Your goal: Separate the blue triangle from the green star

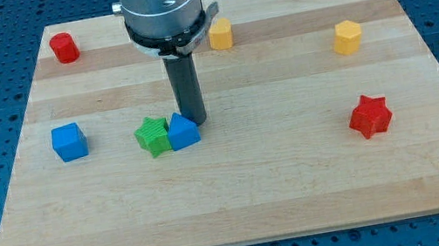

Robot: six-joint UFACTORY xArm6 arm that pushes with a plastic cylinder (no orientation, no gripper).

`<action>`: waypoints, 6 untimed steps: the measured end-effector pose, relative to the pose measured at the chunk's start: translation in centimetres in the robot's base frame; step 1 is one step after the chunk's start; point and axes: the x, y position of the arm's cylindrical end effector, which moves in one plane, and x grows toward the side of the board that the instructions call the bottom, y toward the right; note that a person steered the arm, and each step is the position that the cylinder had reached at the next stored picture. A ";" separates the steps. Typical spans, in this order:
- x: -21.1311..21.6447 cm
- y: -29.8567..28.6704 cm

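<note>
The blue triangle (183, 132) lies left of the board's middle, touching the green star (152, 136) on its left side. My tip (196, 124) stands right against the blue triangle's upper right edge, on the side away from the star. The rod rises straight up from there to the arm's grey flange at the view's top.
A blue cube (70, 141) sits at the left. A red cylinder (64, 48) is at the top left. A yellow block (221, 33) is beside the arm, and a yellow hexagon (348, 36) at the top right. A red star (369, 116) lies at the right. The wooden board (302, 198) sits on a blue perforated table.
</note>
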 end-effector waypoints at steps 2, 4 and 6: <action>1.5 2.0; 5.0 2.3; -1.6 -5.8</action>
